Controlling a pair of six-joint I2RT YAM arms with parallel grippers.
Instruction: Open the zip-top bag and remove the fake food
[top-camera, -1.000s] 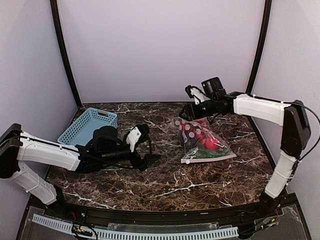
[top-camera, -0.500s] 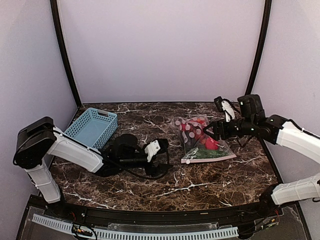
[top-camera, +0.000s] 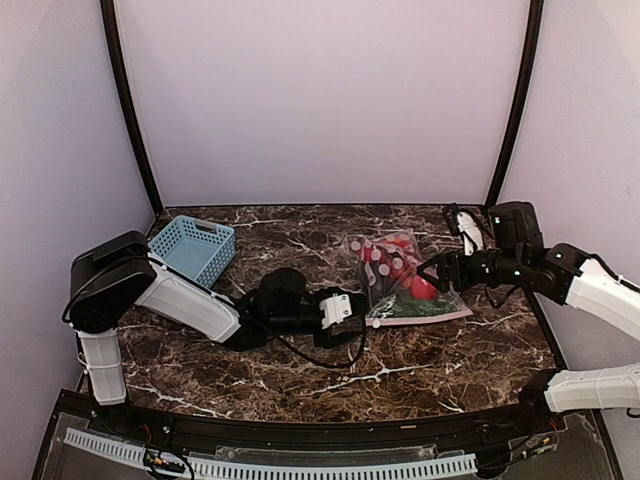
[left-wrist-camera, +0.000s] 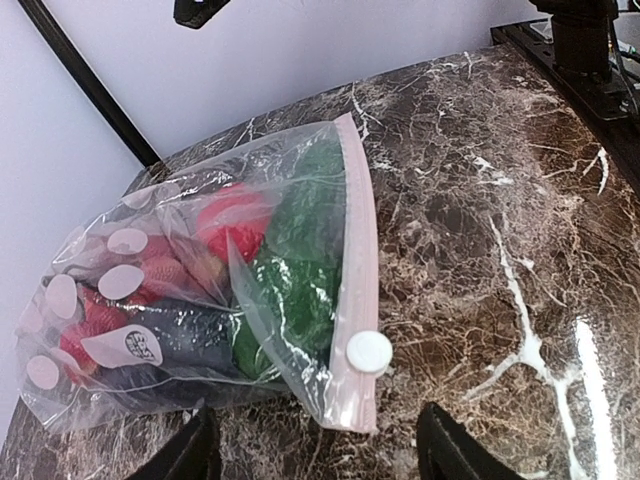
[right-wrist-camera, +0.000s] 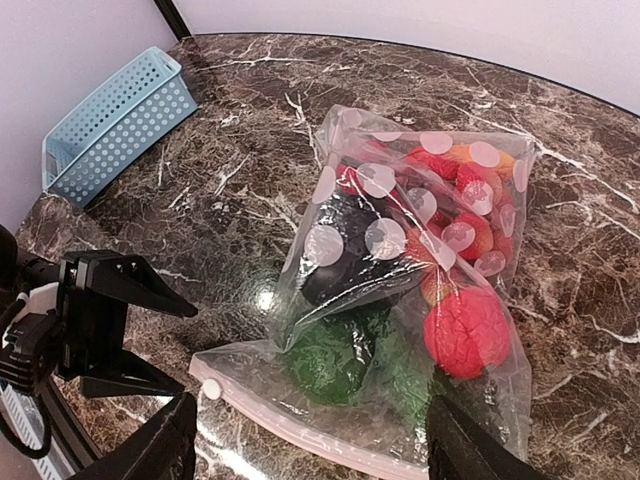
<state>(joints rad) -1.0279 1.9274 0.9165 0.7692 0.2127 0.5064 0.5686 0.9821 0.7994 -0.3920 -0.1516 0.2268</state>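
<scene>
Over at the far left of the table (top-camera: 420, 365) sits a blue basket (top-camera: 195, 248), well apart from everything else. The left arm (top-camera: 190, 300) stretches low across the table toward the right. Its left end effector (top-camera: 358, 322) lies just left of the bag (top-camera: 405, 285), level with the bag's near-left corner. Its wrist view shows the fingers (left-wrist-camera: 195, 452) spread wide and grasping nothing. The corner with the white slider (left-wrist-camera: 368, 351) lies just ahead of the gap between them, and I cannot tell whether either finger touches the plastic.

The bag lies flat on the table, right of centre. Its pale zip strip (left-wrist-camera: 355, 250) runs along the near edge, with the slider at the left end. Inside is the fake food (right-wrist-camera: 465, 330): red pieces toward the far and right side, green ones by the zip, and a dark piece in the middle.

The right end effector (top-camera: 432, 272) is at the bag's right side, pointing left over it. Its fingers (right-wrist-camera: 160, 450) are released, set wide apart with nothing between them, and the right part of the bag lies just ahead of them. Contact with the bag cannot be made out.
</scene>
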